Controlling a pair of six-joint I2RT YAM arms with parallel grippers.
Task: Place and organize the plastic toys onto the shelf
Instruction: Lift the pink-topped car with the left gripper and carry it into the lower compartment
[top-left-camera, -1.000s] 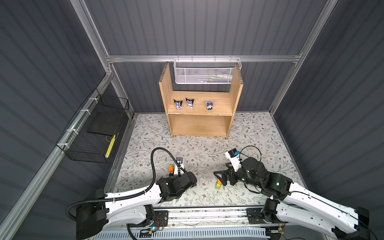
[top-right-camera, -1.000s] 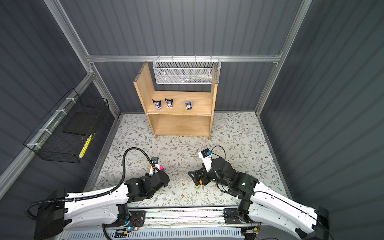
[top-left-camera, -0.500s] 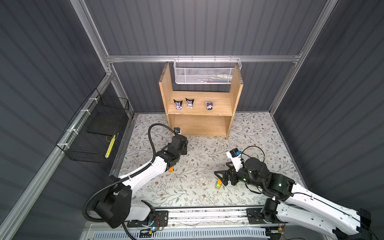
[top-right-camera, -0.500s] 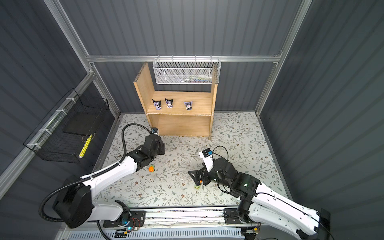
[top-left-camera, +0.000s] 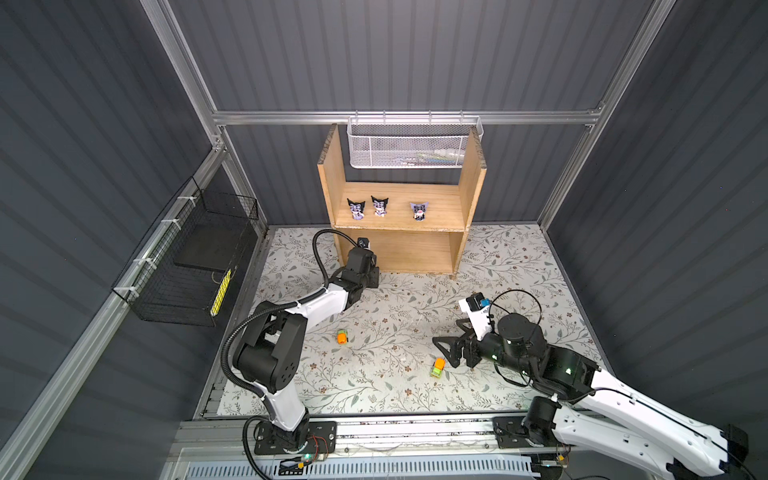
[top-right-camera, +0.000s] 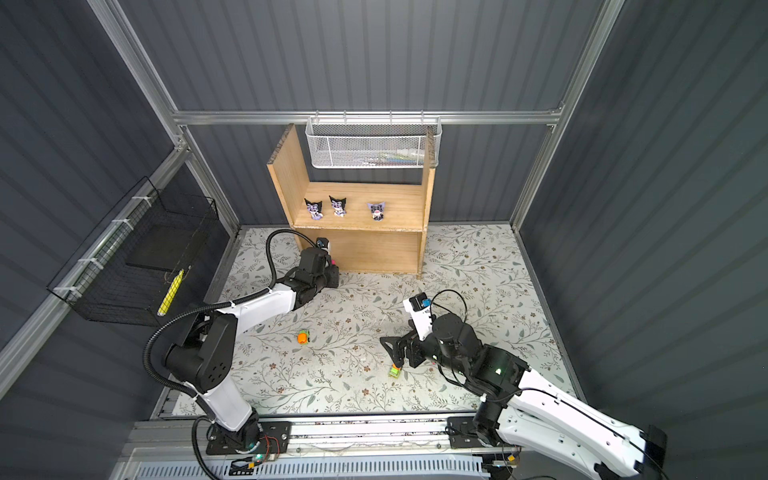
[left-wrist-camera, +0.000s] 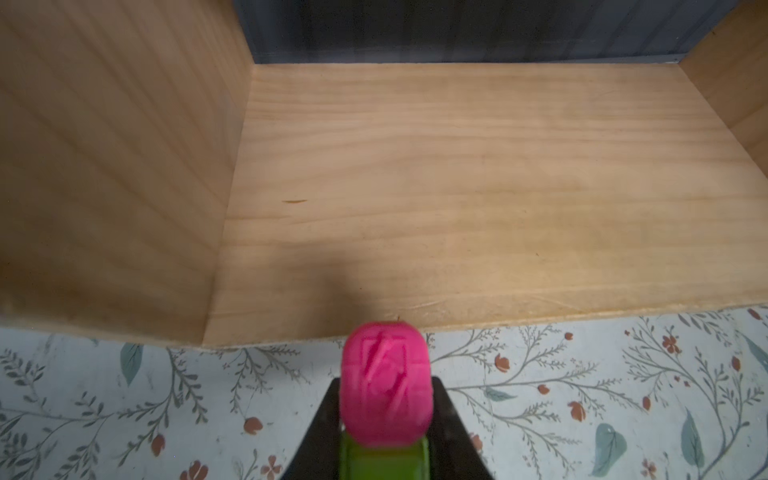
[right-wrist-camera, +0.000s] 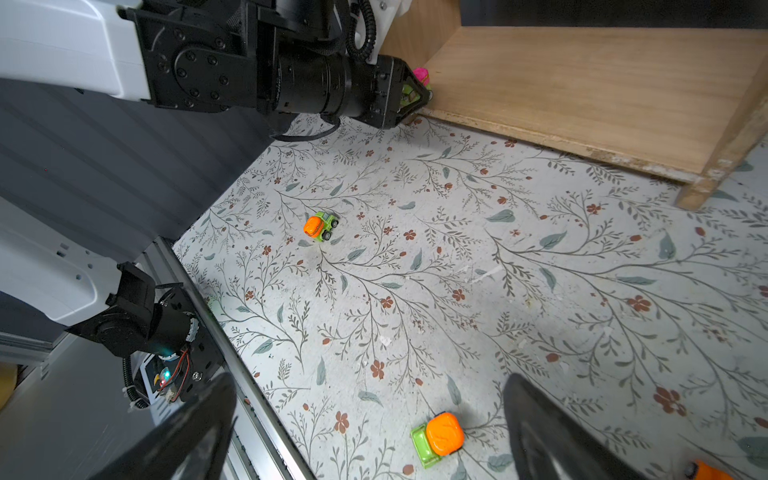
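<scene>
pink car (left-wrist-camera: 384, 399) clamped in left pincer (left-wrist-camera: 385, 381) at shelf (left-wrist-camera: 457, 166) btm edge.

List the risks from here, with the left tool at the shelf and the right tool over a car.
1. The left tool holds the pink-and-green car only at the front edge of the lower board of the shelf; released now, it may land on the floral mat or roll back out.
2. The orange-and-green car lies on the mat well below the fingers of the open right tool; closing now would grip nothing.
</scene>
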